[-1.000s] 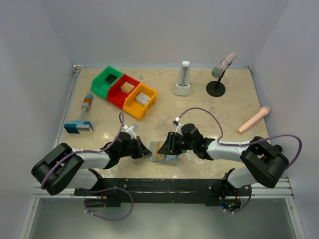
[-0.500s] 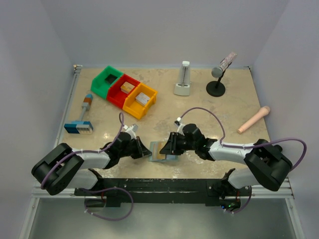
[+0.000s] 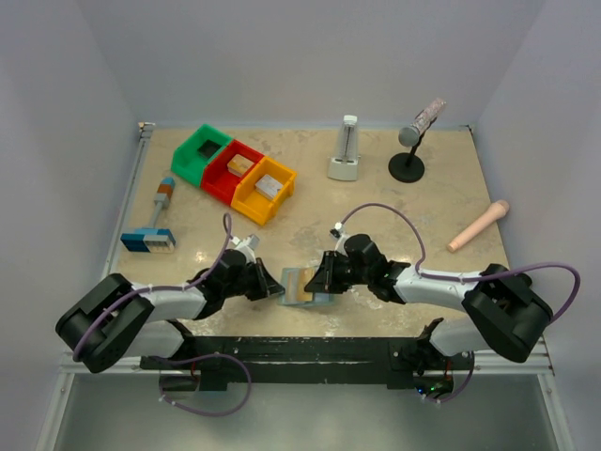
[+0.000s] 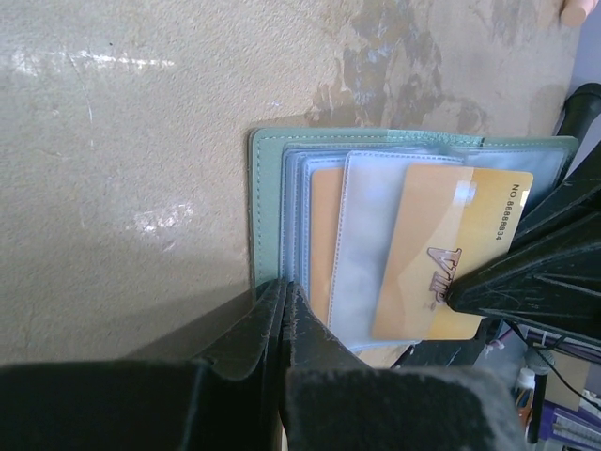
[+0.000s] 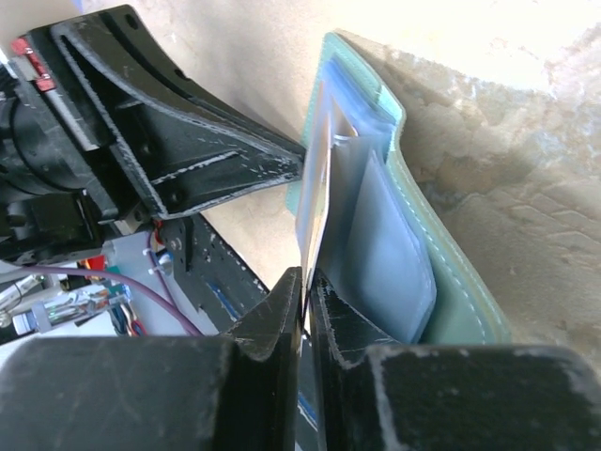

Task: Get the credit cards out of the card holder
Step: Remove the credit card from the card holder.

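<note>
- my left gripper [image 4: 285,293] is clenched on the teal card holder [image 4: 268,207], open on the table [image 3: 394,202] (near edge, between the arms).
- my right gripper [image 5: 305,279] pinches the orange-gold card [image 4: 451,254] atop the clear sleeves [image 4: 366,244].

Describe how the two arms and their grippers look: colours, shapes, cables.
Both the left arm and the right arm have pale grey-white tubular links, black joint housings and bulky black shoulder blocks. A thin purple cable loops loosely along each. The left gripper and the right gripper are black, with tapering fingers braced by triangular ribs, their surfaces scuffed and scratched.
</note>
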Robot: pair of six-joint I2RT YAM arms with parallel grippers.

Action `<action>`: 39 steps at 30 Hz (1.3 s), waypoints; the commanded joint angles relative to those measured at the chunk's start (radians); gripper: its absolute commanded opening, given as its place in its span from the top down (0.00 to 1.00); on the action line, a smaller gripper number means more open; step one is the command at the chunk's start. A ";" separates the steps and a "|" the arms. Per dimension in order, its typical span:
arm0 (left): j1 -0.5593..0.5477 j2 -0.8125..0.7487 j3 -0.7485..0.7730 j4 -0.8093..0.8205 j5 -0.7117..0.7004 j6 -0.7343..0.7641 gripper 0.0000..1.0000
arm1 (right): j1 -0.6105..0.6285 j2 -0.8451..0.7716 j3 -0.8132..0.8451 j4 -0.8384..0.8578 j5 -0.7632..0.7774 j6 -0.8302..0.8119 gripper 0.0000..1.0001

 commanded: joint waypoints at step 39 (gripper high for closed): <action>-0.001 -0.399 0.232 -0.458 -0.044 0.134 0.73 | -0.031 -0.453 0.092 -0.514 0.178 -0.155 1.00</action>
